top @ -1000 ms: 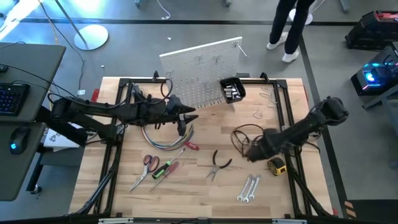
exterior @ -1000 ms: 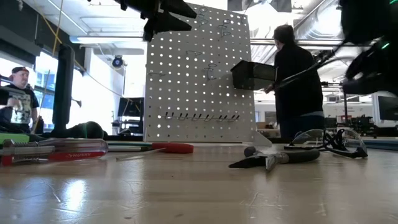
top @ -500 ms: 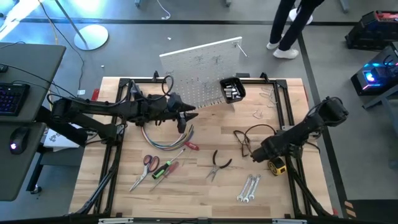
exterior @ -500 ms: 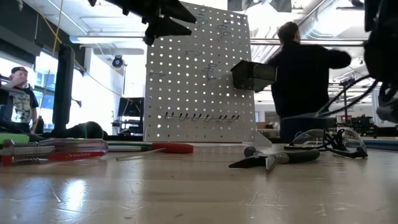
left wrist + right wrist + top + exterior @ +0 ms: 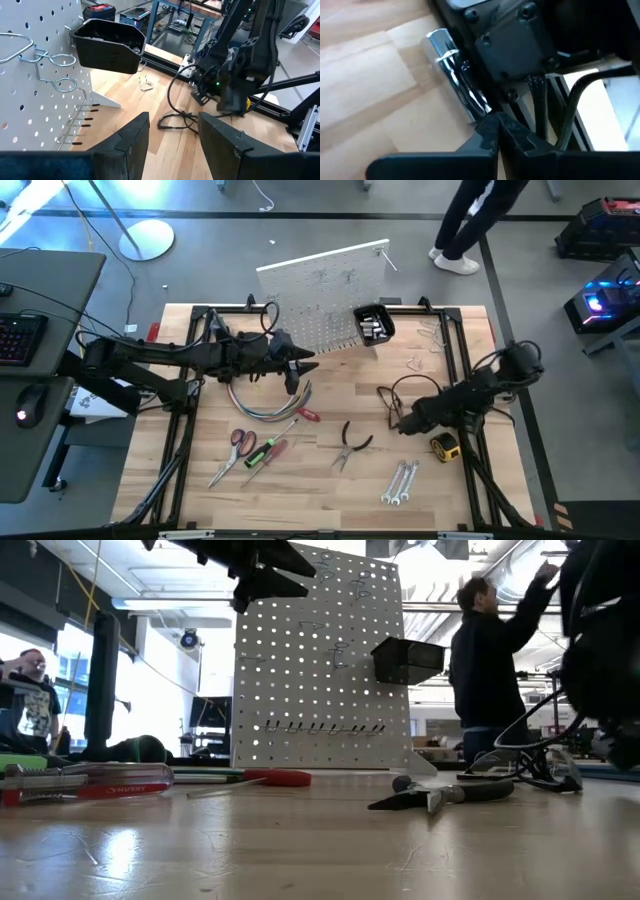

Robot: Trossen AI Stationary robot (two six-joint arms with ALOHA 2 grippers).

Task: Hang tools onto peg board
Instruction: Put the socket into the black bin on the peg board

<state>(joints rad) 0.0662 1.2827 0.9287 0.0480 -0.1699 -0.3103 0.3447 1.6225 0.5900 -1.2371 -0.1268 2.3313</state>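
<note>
Taking the peg board as the landmark, it stands at the far edge of the table, with a black bin fixed to its right side; in the bin lie several small silver metal pieces. Left of the board and close to its face, the left end effector hovers with its fingers apart and nothing between them. In front of the board lie a bundle of coloured cables, then scissors, two screwdrivers, pliers and wrenches. To the board's front right, the right end effector sits low over the table, fingers closed, beside a shiny metal piece half hidden by the arm. A tape measure lies beside it. A person stands behind the board.
</note>
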